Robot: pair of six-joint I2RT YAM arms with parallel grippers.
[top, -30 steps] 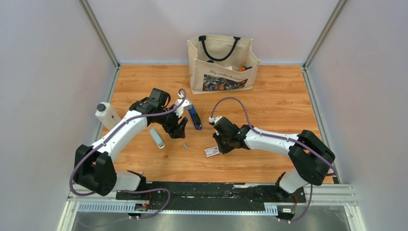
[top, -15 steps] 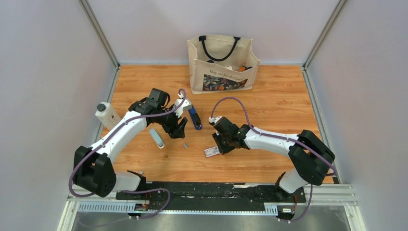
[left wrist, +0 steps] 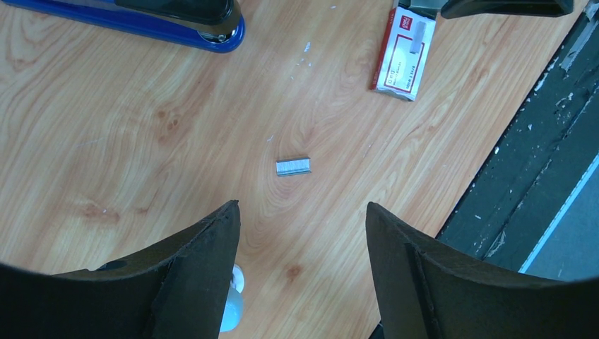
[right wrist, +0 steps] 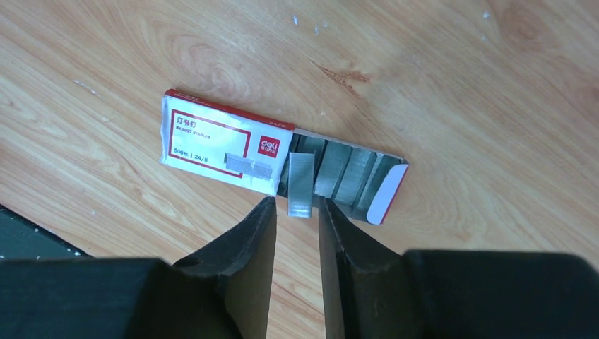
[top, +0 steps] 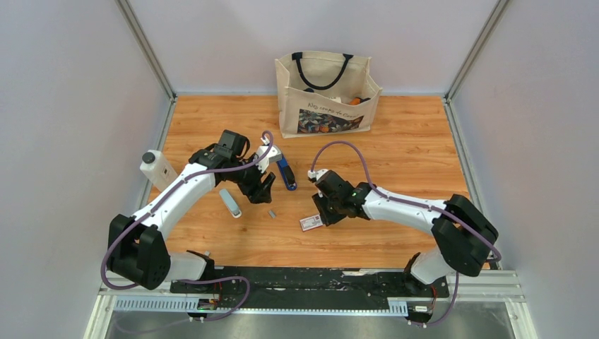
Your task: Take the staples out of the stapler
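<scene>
Release of a staple strip (right wrist: 300, 185) onto the staple box (right wrist: 226, 145).
From above: stapler (top: 285, 172) mid-desk beside spread left gripper (top: 265, 189). Left wrist: loose staples (left wrist: 292, 167) below wide jaws. Right wrist: right gripper (right wrist: 295, 205) newly parted, strip freed; unloading likely nearly done.

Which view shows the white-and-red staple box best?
Right wrist: the staple box sits mid-frame, sleeve slid open, grey rows visible. Left wrist catches it small at the top edge; top external shows a tiny patch.
</scene>
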